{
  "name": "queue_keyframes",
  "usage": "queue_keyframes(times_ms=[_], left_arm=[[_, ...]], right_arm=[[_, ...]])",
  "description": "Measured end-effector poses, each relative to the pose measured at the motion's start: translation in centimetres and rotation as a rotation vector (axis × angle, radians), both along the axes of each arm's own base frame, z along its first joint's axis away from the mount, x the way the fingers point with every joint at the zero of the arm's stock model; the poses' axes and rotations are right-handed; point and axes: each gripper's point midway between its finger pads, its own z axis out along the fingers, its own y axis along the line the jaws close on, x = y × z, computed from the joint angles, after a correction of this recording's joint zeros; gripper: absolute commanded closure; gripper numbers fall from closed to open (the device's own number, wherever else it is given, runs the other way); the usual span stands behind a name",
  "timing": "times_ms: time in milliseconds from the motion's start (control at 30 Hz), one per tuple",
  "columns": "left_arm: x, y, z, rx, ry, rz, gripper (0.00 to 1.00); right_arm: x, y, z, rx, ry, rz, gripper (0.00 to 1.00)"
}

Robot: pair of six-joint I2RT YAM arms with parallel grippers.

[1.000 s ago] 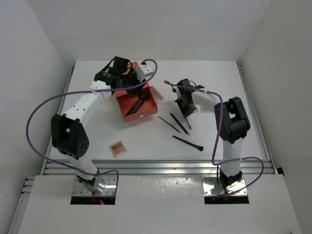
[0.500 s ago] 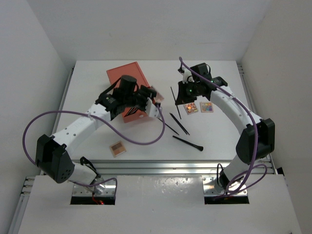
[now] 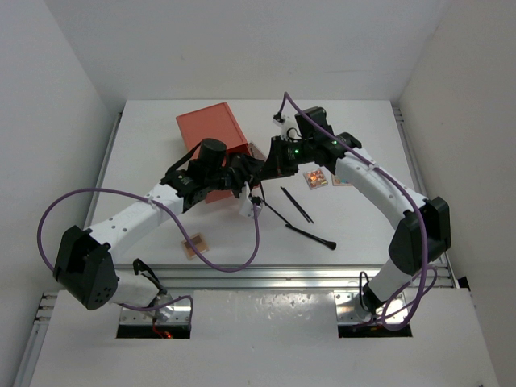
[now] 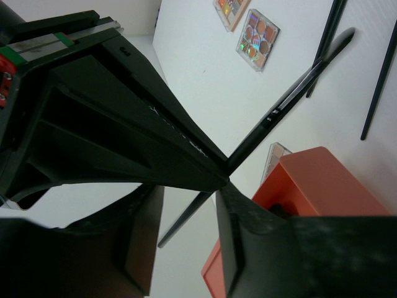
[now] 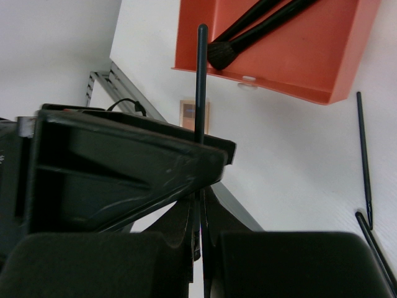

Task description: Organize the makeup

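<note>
- Clamping a thin black stick (image 5: 200, 93) in my right tool (image 5: 200, 214), I am pressing the fingers together on it with no gap showing.
- I am aiming the stick's long axis at the orange tray (image 5: 322, 68). The tray is lying dead ahead of the tip, and the tip is showing just over the tray's near wall.
- I am judging the coming move to be a handover: my left fingers close on the stick, then my right tool lets go. My left tool is the one placed to take the stick.
- I am keeping my left tool (image 4: 186, 230) just beside the tray with its fingers apart. The same stick (image 4: 291, 93) is running slantwise across the gap, and I cannot tell whether the fingers are touching it.
- I am counting two brushes (image 5: 248, 37) lying in the tray and one stick in my right tool. Loose on the tabletop (image 3: 355, 234) I am seeing a close pair of sticks (image 3: 297, 204), a long brush (image 3: 310, 236), and a single stick.
- I am counting four palettes: two side by side (image 3: 316, 178), one against the tray (image 4: 273, 162), and one near the front edge (image 3: 193, 244).
</note>
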Motion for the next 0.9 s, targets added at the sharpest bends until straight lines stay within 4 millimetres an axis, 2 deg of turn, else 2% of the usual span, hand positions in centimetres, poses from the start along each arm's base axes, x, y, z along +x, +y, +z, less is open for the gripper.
queue_keyframes(times_ms=[33,67,133,167,300,400,433,467,533,633,700,800,900], left_arm=[[0.0,0.0,-0.2,0.003,0.001,0.001,0.63],[0.0,0.1,-0.3,0.006,0.002,0.004,0.73],[0.0,0.5,-0.9,0.021,0.013,0.021,0.86],[0.0,0.7,-1.2,0.03,0.025,0.03,0.98],[-0.1,1.2,-2.0,0.038,0.064,0.062,1.0],[-0.1,1.5,-1.8,0.028,0.081,0.095,1.0],[0.1,1.7,-1.6,0.016,0.084,0.117,1.0],[0.2,1.9,-1.2,0.002,0.086,0.141,1.0],[0.6,2.5,-0.6,-0.03,0.108,0.205,1.0],[1.4,3.5,-0.5,-0.07,0.194,0.305,1.0],[2.2,4.2,-1.0,-0.078,0.287,0.382,1.0],[4.9,6.6,-1.9,-0.094,0.421,0.547,1.0],[7.5,8.5,-3.7,-0.126,0.564,0.703,1.0]], right_arm=[[-0.1,0.2,0.1,0.007,0.001,0.004,1.0],[-0.2,0.4,0.1,0.009,0.003,0.005,1.0],[-0.2,0.6,0.1,0.021,0.006,0.005,1.0],[-0.2,0.6,0.1,0.026,0.01,0.001,1.0],[-0.1,0.6,0.0,0.031,0.019,-0.01,1.0],[0.0,0.8,0.2,0.043,0.019,-0.016,0.7],[0.0,0.8,0.1,0.045,0.021,-0.019,0.54],[0.2,0.6,0.1,0.045,0.025,-0.027,0.47],[0.5,0.0,-0.1,0.037,0.028,-0.04,0.42],[1.5,-2.3,0.1,0.03,0.025,-0.101,0.4],[2.3,-4.8,0.7,0.011,-0.005,-0.173,0.4],[3.2,-9.6,1.1,-0.055,-0.052,-0.309,0.4],[3.3,-12.4,0.9,-0.119,-0.069,-0.375,0.4]])
